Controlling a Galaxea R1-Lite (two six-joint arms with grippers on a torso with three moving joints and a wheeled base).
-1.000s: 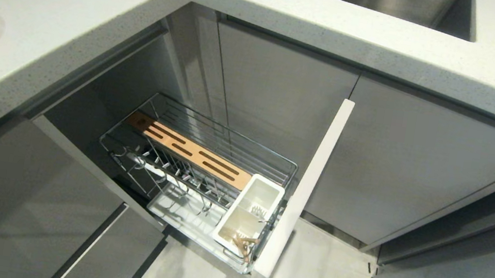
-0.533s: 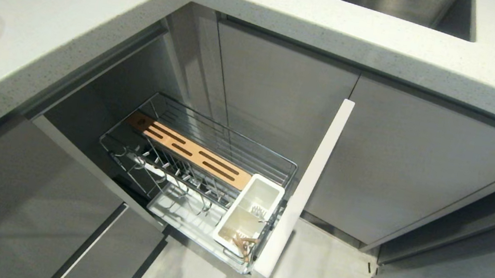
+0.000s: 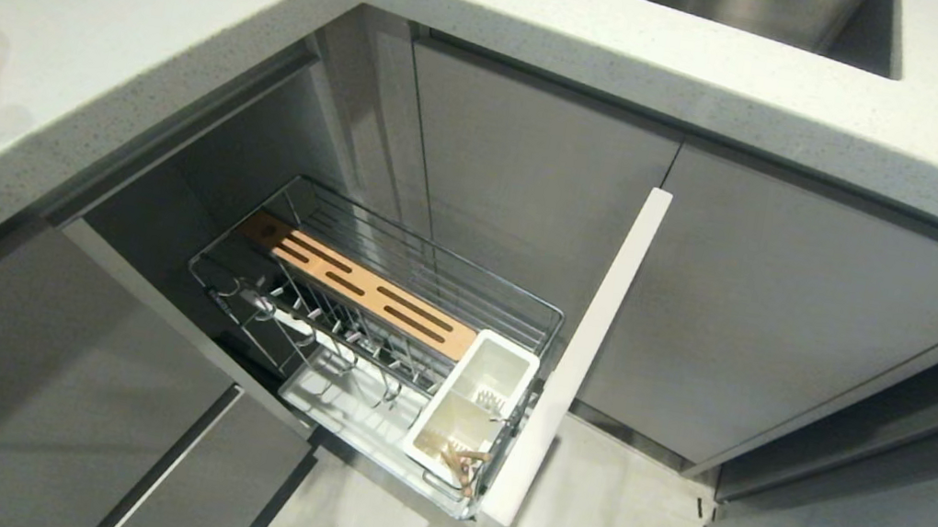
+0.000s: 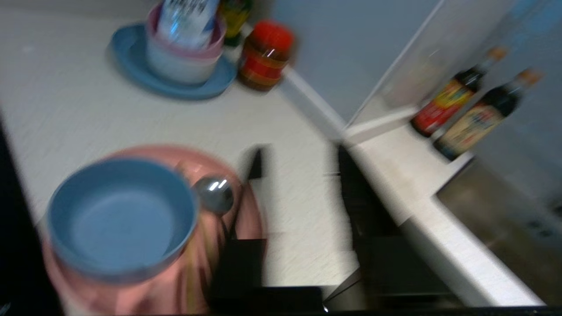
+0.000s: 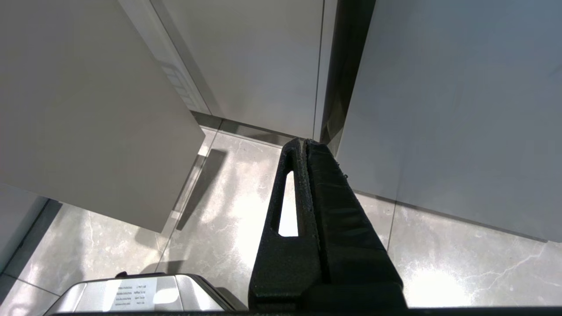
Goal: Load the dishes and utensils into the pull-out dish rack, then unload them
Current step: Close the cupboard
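Worktop (image 4: 66, 87); spoon (image 4: 214, 193) on pink plate (image 4: 246, 219), beside left fingers (image 4: 252, 164)

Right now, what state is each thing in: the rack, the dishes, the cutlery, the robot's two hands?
pull-out dish rack: pulled out, no dishes in it.
chopsticks: on the pink plate.
pink plate: on the counter, not loaded.
blue bowl: sitting on the pink plate.
spoon: lying on the plate beside the bowl.
left gripper: above the counter, jaws apart, empty.
right gripper: parked over the floor, jaws shut.
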